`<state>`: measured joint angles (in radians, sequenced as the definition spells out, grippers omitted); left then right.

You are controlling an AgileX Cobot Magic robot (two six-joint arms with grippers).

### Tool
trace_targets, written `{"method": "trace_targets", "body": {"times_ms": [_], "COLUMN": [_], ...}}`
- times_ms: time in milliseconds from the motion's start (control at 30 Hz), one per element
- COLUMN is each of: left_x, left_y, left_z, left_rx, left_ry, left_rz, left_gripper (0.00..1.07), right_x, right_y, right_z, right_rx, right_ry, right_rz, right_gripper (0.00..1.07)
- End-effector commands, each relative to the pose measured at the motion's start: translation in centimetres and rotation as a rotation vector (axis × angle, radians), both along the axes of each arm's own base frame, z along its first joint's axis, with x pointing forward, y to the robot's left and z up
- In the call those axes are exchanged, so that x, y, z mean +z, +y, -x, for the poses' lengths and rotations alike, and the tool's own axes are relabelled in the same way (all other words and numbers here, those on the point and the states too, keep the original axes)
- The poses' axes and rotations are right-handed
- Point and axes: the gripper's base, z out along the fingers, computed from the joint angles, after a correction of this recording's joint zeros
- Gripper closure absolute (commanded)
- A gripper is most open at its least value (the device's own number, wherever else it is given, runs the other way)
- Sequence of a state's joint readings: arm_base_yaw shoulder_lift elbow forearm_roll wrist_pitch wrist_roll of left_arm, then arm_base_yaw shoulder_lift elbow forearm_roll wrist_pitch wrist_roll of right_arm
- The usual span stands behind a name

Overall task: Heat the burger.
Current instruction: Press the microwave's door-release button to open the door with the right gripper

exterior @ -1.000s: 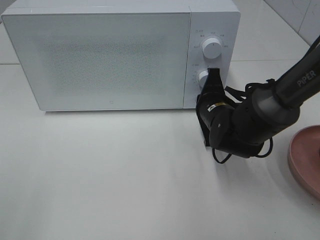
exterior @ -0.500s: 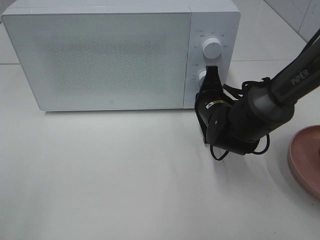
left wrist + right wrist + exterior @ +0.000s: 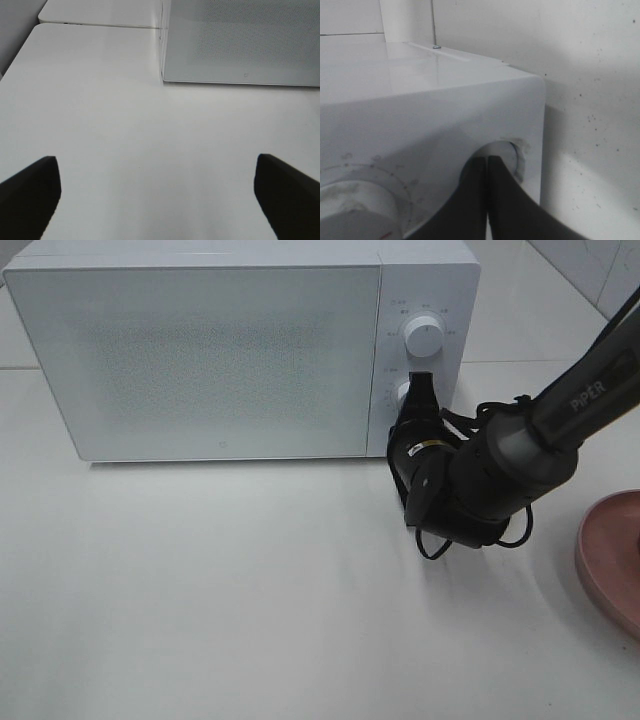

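Nearest, the left gripper (image 3: 156, 165) hangs over the bare white table (image 3: 250, 590), its jaws spread wide and holding nothing; it faces the near left corner of the microwave (image 3: 200, 350). At the right edge of the scene sits the pink dish (image 3: 610, 560), only partly in frame, with the edge of something dark red just showing in it.

Farther in, the right gripper (image 3: 420, 388) has its jaws clenched flat together, nothing between them, with the tips against the lower knob (image 3: 404, 395) on the microwave's right-hand control panel. Over the last second the right wrist has swung a little left and the tips have crept left across that knob, while the upper knob (image 3: 426, 337) is untouched. That reads as the knob being pressed, likely to open the door.

At the far side the microwave door (image 3: 200, 360) is closed. The burger is not clearly seen in any view; it is probably in its dish, mostly out of frame, though this cannot be confirmed. If so, the door has still to be opened and the burger put in and heated.
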<state>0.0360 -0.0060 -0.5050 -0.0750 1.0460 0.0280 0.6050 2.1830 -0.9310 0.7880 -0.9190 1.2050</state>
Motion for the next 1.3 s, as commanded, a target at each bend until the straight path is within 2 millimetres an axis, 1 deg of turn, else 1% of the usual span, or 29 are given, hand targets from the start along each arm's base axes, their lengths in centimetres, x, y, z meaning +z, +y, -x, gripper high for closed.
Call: {"method": "trace_targets", "body": {"times_ms": [33,133,233,733,833,900,933,1067,1100,1233,1300], "left_x": [0.0,0.0,0.0,0.0,0.0,0.0,0.0,0.0,0.0,0.0,0.0], "left_y": [0.0,0.0,0.0,0.0,0.0,0.0,0.0,0.0,0.0,0.0,0.0], "left_z": [0.3,0.3,0.3,0.3,0.3,0.3,0.3,0.3,0.3,0.3,0.3], "left_rx": [-0.005,-0.005,-0.005,-0.005,-0.005,-0.005,-0.005,-0.005,-0.005,-0.005,-0.005], "left_ry": [-0.028,-0.028,-0.028,-0.028,-0.028,-0.028,-0.028,-0.028,-0.028,-0.028,-0.028], "left_rz": [0.009,0.009,0.009,0.009,0.009,0.009,0.009,0.009,0.009,0.009,0.009], "left_gripper": [0.09,0.09,0.09,0.09,0.09,0.09,0.09,0.09,0.09,0.09,0.09], "right_x": [2.5,2.4,2.5,2.3,2.5,2.6,2.4,2.2,2.1,2.2,2.4], "right_y": [0.2,0.6,0.6,0.8,0.3,0.3,0.3,0.2,0.0,-0.3,-0.5], "right_z": [-2.6,-3.2,-3.3,-3.0,-2.2,-2.0,-1.5,-0.9,-0.4,0.2,1.0], "right_rx": [-0.013,-0.009,-0.011,0.018,0.022,0.028,0.057,0.093,0.100,0.109,0.149], "right_ry": [-0.210,-0.217,-0.216,-0.174,-0.155,-0.146,-0.099,-0.045,-0.019,-0.007,0.011], "right_rz": [0.016,0.022,0.024,0.046,0.052,0.050,0.052,0.058,0.060,0.067,0.084], "right_gripper": [1.07,1.07,1.07,1.07,1.07,1.07,1.07,1.07,1.07,1.07,1.06]}}
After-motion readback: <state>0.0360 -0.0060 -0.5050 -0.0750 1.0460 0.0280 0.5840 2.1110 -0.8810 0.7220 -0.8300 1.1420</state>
